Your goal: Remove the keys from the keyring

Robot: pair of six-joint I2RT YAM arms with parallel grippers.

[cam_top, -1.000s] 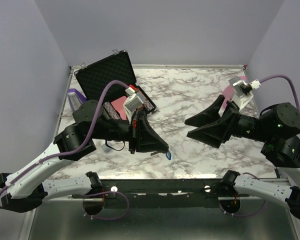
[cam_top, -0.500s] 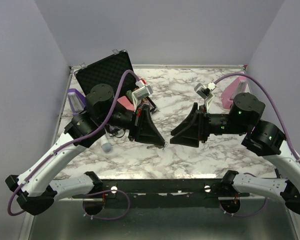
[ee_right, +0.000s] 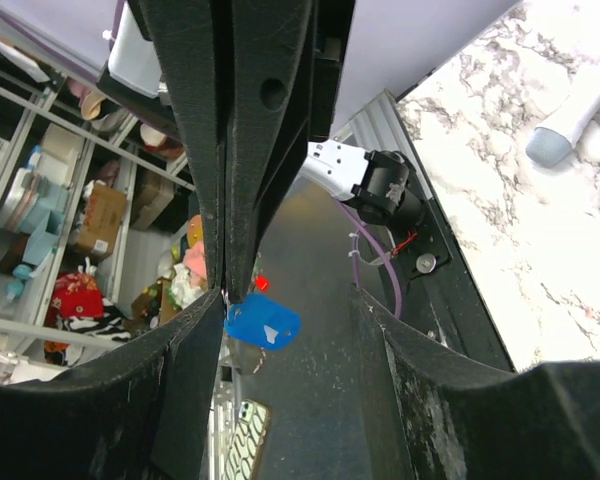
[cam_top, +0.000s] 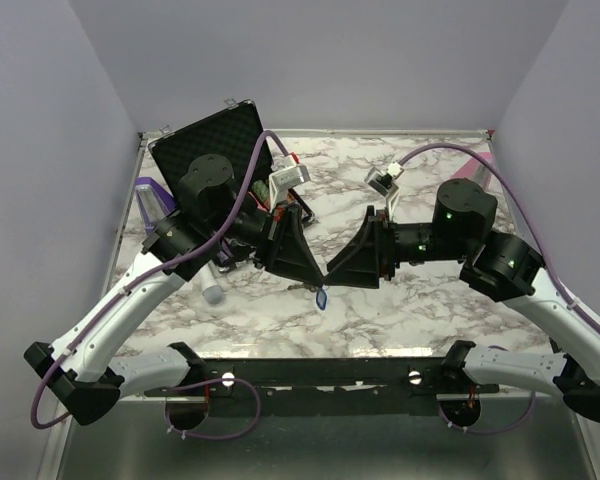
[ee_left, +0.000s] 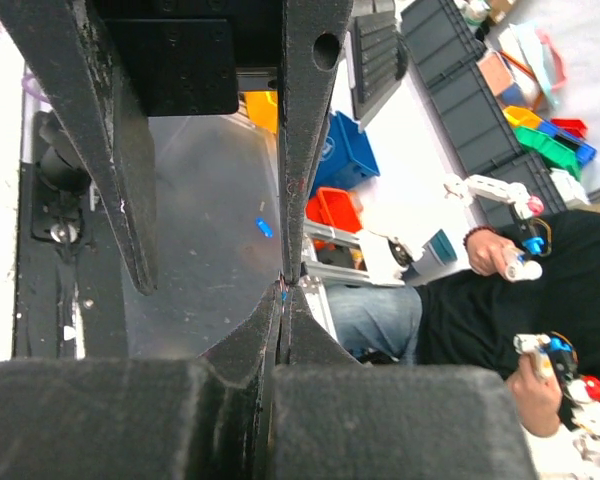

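Since the ring presumably needs steadying for separation, the left end effector (cam_top: 318,283) clamps the keyring (ee_right: 263,325), which hangs above the counter (cam_top: 400,310) toward its near edge. The right end effector (cam_top: 332,278) brackets it, fingers spread. The key cannot be made out.

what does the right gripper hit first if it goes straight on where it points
Probably the left gripper, shut on the keyring with the blue oval plastic tag; its tips sit right ahead.

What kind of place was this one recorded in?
Probably a robotics lab: a marble-topped table walled in as a booth, storage bins behind, and a person holding controllers.
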